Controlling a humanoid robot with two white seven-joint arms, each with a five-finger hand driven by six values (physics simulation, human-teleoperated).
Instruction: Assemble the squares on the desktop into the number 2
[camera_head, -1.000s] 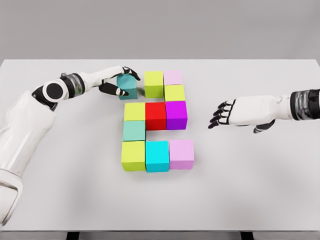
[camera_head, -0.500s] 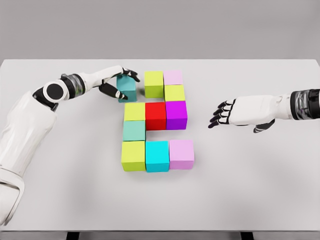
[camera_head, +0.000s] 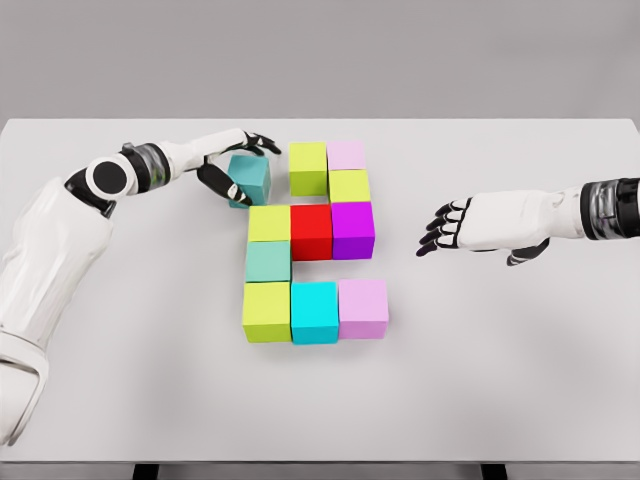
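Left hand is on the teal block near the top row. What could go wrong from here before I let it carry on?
1. The teal block sits apart from the yellow-green top block; a skewed push by the left hand could leave a gap or a crooked top row.
2. It lies close to the yellow-green block below; catching that could shift the middle row.
3. Its fingers may drag the teal block when withdrawing.

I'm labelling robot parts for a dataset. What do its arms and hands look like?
Both arms are smooth white shells with rounded segments. The left arm has a black circular joint cap and a grey-and-black ringed wrist; the right arm has a dark banded cuff. The left hand and the right hand have white backs with black five-finger digits.
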